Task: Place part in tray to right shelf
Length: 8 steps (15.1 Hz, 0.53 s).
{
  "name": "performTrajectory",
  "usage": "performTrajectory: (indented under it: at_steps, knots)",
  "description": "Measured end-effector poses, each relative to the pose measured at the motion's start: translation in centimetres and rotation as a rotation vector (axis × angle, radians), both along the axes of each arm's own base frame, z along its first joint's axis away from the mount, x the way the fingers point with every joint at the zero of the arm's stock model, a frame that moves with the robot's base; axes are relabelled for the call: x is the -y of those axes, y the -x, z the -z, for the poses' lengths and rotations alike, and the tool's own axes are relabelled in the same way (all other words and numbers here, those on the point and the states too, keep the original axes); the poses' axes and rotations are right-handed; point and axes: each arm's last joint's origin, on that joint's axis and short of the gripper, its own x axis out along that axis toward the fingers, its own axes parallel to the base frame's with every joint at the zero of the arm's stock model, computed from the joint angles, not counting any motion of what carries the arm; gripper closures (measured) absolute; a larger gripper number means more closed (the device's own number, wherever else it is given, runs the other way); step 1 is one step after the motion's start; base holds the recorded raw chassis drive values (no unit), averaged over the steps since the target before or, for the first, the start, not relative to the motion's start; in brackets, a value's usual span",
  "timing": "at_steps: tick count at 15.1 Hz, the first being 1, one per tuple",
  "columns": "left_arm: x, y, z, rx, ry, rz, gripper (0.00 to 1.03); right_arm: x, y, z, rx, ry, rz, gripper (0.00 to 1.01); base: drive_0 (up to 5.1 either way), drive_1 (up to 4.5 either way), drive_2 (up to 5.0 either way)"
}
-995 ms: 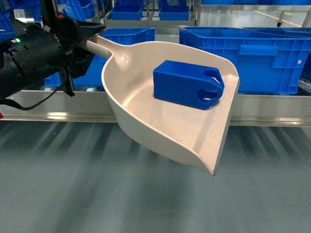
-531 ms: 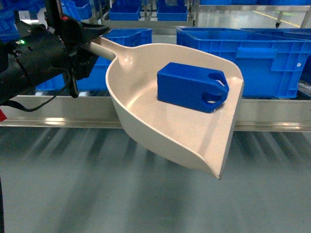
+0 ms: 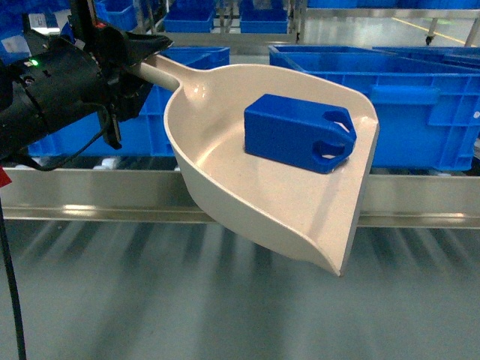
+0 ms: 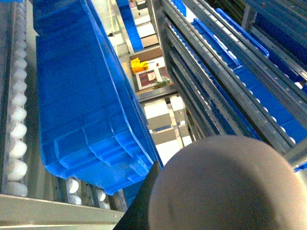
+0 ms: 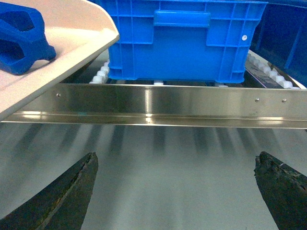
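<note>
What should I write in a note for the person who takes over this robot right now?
Left gripper: shut on the scoop handle, holding the scoop in the air in front of the shelf beam.
Right gripper: open, empty, low in front of the same beam.
Blue block: lying in the scoop, lugs toward the front lip.
Done: block is in the scoop and lifted.
Left: bring the block onto the shelf rollers; blue crates already stand there, so choose a free spot.

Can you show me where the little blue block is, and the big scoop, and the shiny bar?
part (image 3: 289, 133), head view, on its top face.
tray (image 3: 247, 187), head view, on its bare inner floor.
front beam (image 5: 158, 103), right wrist view, on its shiny front face.
</note>
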Motion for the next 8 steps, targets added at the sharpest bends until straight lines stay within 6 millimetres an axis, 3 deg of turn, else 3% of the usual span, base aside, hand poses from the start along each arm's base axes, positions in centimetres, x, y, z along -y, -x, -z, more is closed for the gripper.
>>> performTrajectory:
  at_steps: [8]
  knots:
    - [-0.18, -0.09, -0.05, -0.001, 0.0, -0.007, 0.89, -0.02, -0.05, -0.07, 0.003, -0.002, 0.0, 0.03, 0.1, 3.92, -3.7]
